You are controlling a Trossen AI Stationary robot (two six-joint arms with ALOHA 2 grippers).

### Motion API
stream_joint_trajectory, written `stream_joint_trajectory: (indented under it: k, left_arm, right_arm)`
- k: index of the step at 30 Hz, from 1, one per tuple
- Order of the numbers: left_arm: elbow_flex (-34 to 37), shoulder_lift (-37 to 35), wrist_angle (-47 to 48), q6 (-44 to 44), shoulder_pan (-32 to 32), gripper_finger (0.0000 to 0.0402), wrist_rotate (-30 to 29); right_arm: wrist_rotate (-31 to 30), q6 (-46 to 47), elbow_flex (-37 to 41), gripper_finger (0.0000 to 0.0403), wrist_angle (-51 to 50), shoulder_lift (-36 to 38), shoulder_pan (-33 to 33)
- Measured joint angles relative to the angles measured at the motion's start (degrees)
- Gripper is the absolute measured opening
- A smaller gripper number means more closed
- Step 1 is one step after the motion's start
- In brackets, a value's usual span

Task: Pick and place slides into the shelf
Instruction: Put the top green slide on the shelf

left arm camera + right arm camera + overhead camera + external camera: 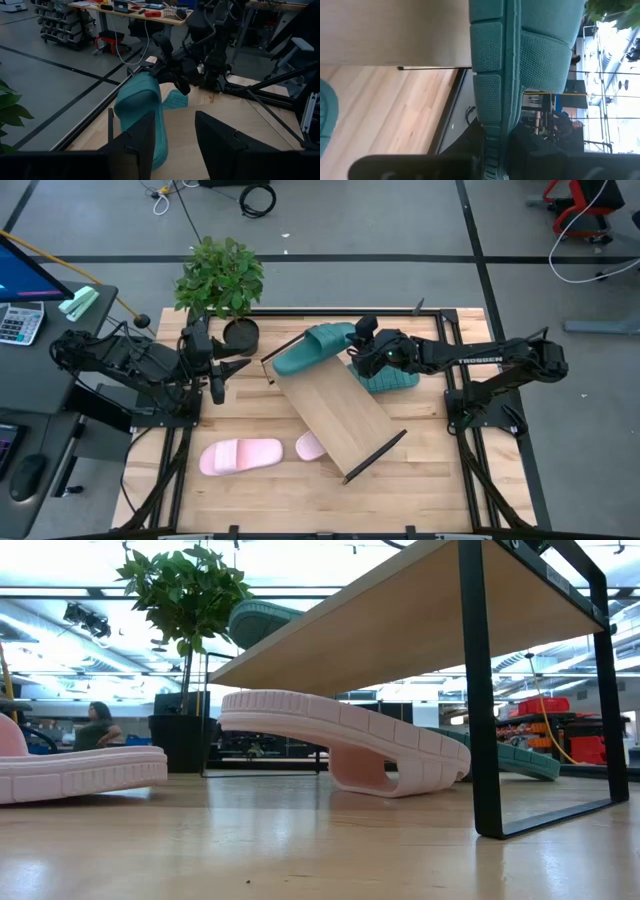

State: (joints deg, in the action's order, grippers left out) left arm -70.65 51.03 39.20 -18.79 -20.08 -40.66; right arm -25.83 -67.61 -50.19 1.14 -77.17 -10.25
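Shelf (335, 408): board lying askew across the table (420, 470), top bare along most of its length for more slides.
Teal slide (315, 346): on the shelf's far end, toe overhanging toward the right gripper (352, 352), whose jaws are clamped on its edge, likely to seat it.
Second teal slide (390, 381): on the table beside the shelf, under the right arm.
Pink slides (241, 456): one near the front left, the other (311, 446) partly beneath the shelf; both unplaced.
Left gripper (218, 380): beside the plant (220, 277), jaws apart, holding nothing, waiting.
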Motion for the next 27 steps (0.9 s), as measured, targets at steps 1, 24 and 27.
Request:
stream_joint_trajectory:
  k: [1, 24, 27]
  left_arm:
    - [0.00, 0.00, 0.00, 0.00, 0.00, 0.0146, 0.00]
    - [0.00, 0.01, 0.15, 0.00, 0.01, 0.0139, 0.00]
    - [-0.02, 0.02, 0.17, -0.02, 0.00, 0.0138, 0.02]
  right_arm:
    - [0.73, 0.00, 0.00, 0.0045, -0.02, -0.14, -0.23]
    - [2.44, 1.13, -0.02, 0.0045, 3.70, -5.02, -0.46]
    - [2.37, 2.30, -0.04, 0.0047, 4.03, -5.88, -0.51]
